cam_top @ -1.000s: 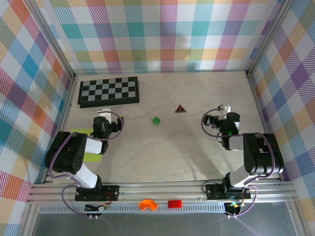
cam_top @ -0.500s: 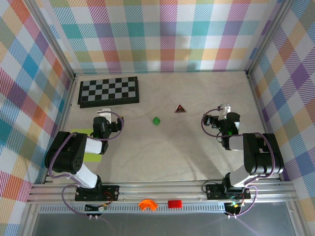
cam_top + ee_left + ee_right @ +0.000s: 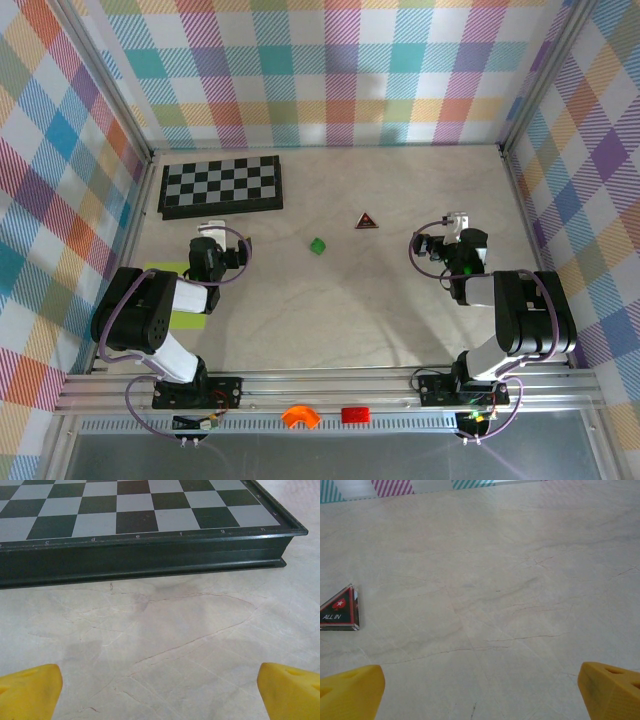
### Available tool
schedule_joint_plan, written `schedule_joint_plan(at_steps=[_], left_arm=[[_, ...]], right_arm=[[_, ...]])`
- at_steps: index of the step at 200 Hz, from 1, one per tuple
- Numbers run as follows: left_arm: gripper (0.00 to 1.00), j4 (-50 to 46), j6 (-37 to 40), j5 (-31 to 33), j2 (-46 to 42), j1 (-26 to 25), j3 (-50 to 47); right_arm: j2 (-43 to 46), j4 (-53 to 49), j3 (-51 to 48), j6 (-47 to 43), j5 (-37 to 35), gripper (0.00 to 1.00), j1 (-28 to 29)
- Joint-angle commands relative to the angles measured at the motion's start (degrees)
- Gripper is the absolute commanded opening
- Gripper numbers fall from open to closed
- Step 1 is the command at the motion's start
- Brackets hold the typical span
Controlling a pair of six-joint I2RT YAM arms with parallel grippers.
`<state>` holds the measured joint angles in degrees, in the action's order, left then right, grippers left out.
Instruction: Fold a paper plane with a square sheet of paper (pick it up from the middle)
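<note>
Nearest us, the lime paper [image 3: 163, 268] lies flat on the surface [image 3: 330, 300], mostly hidden under the left arm. We judge it light, limp and easily creased, so we would pinch its middle. Farther on, the left pincer [image 3: 160, 691] and right pincer [image 3: 480, 691] gape apart.

Top view: bright, even, diffuse light from above. Table [image 3: 330, 300] matte, no glare, faint soft shadows toward its near edge. Frame posts [image 3: 105, 80] splay outward at corners (wide-lens distortion). Left wrist view: chessboard [image 3: 140, 525] sharp, dull sheen on squares, soft shadow along its near side; yellow fingertips [image 3: 30, 690] slightly soft in lower corners. Right wrist view: paler, mildly hazy; far wall strip [image 3: 395, 486] washed out.
</note>
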<state>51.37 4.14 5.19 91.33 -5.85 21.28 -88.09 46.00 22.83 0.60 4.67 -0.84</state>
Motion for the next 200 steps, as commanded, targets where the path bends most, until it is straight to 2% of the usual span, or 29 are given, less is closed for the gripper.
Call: schedule_joint_plan(at_steps=[1, 35, 59, 69, 85, 100, 126, 147, 161, 169, 185, 200], left_arm=[[1.00, 1.6, 0.3, 0.1, -0.5, 0.3, 0.7], [1.00, 1.9, -0.1, 1.3, -0.5, 0.2, 0.5], [1.00, 7.1, 0.0, 0.3, -1.8, 0.2, -3.0], [1.00, 10.0, 0.0, 0.4, -3.2, 0.2, -5.1], [1.00, 9.4, -0.5, 1.2, -7.4, 0.2, -6.6], [1.00, 4.0, -0.9, 1.5, -13.0, 0.2, -6.4], [1.00, -7.0, -4.4, 3.7, -24.5, 0.3, -4.7], [1.00, -19.7, -15.0, 9.8, -32.5, 0.3, -1.3], [1.00, -32.7, -24.6, 13.4, -37.0, 0.3, 2.6], [1.00, -37.2, -26.5, 11.8, -38.9, 0.4, 4.0], [1.00, -47.9, -31.7, 6.1, -42.9, 0.5, 6.7], [1.00, -50.6, -34.6, 1.2, -46.6, 0.5, 5.5]], right_arm=[[0.2, 3.3, -0.2, -0.6, 2.5, 0.99, -0.2], [1.4, 8.6, -3.6, -1.7, -0.2, 0.99, 1.5], [3.1, 9.4, -4.6, -2.2, -2.1, 0.99, 2.4], [5.0, 6.8, -4.0, -2.0, -2.6, 0.99, 2.4], [10.0, -4.0, -1.0, -0.7, -3.6, 0.99, 2.4], [14.7, -14.5, 1.5, 3.0, -5.5, 0.99, 2.4], [25.5, -22.7, 1.3, 7.2, -2.7, 0.99, 2.4], [33.7, -33.9, 3.7, 14.1, -1.7, 0.99, 2.4], [37.5, -42.9, 6.0, 24.4, -2.6, 0.99, 2.4], [39.6, -47.0, 7.1, 29.1, -0.9, 0.99, 2.3], [42.7, -49.1, 7.5, 26.8, 9.3, 0.99, 2.2], [44.8, -48.8, 6.6, 27.7, 16.9, 0.99, 2.2]])
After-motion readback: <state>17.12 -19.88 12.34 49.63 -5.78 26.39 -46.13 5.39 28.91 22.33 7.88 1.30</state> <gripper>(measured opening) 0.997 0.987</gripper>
